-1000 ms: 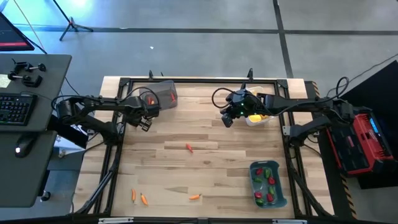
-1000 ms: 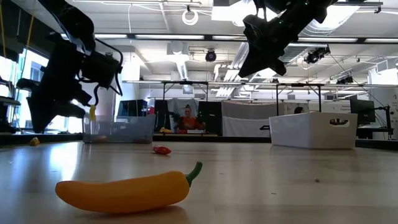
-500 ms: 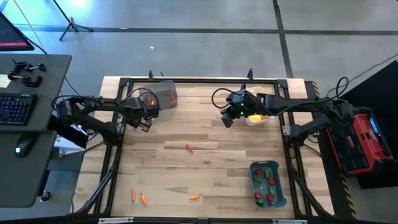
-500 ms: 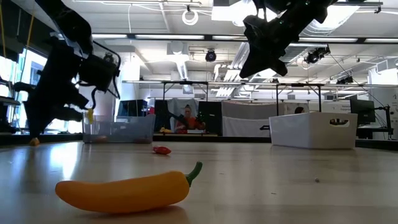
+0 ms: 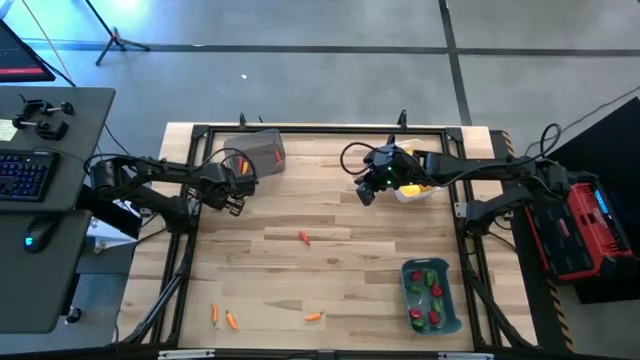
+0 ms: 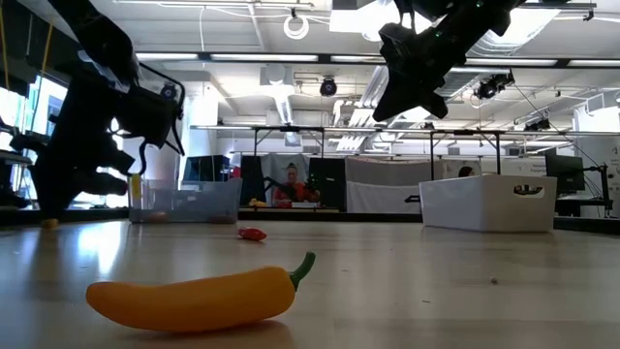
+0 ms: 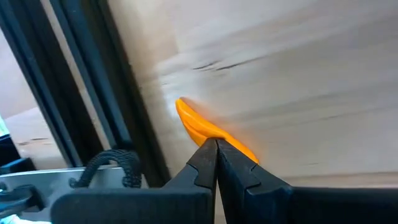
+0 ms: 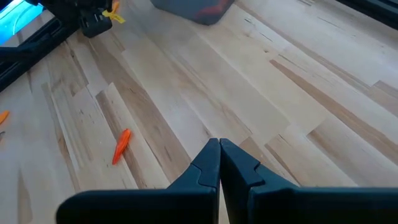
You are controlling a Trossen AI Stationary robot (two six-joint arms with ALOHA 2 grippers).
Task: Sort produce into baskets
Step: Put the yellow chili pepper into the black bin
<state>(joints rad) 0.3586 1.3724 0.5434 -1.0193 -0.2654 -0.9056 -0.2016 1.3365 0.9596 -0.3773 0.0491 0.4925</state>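
**Worktop and room: contents at this moment**

Surface: pale wood-plank worktop [image 5: 330,255], boards running lengthwise, framed by black rails.

Bins:
- Smoky grey bin [image 5: 258,152], far left of the worktop, orange items inside.
- White bin [image 5: 418,190], far right, partly under the right arm; yellow produce shows in it. In the low view it stands right of centre [image 6: 489,202].
- Blue-grey bin [image 5: 431,294], near right corner, holding red and green peppers [image 5: 430,295].

Loose produce:
- One small red pepper mid-worktop; also seen from the right wrist [image 8: 121,145].
- Two orange peppers by the near left edge.
- One orange pepper near the front centre.
- A yellow-orange pepper with green stem [image 6: 199,296] lies closest to the low camera.
- A small red piece [image 6: 252,234] farther back.

Arms:
- Left claw [image 5: 234,200], lowered just in front of the grey bin, fingers pinched tight, empty, beside a yellow-orange fruit [image 7: 211,134].
- Right claw [image 5: 364,190], raised beside the white bin, fingers pressed together, nothing in them.

Room: grey concrete floor around the worktop; a desk with keyboard [image 5: 28,175] to the left; a red case [image 5: 578,228] to the right. Beyond the worktop, an open workshop with ceiling lights, ducting, benches, and a seated person [image 6: 293,184] in red.
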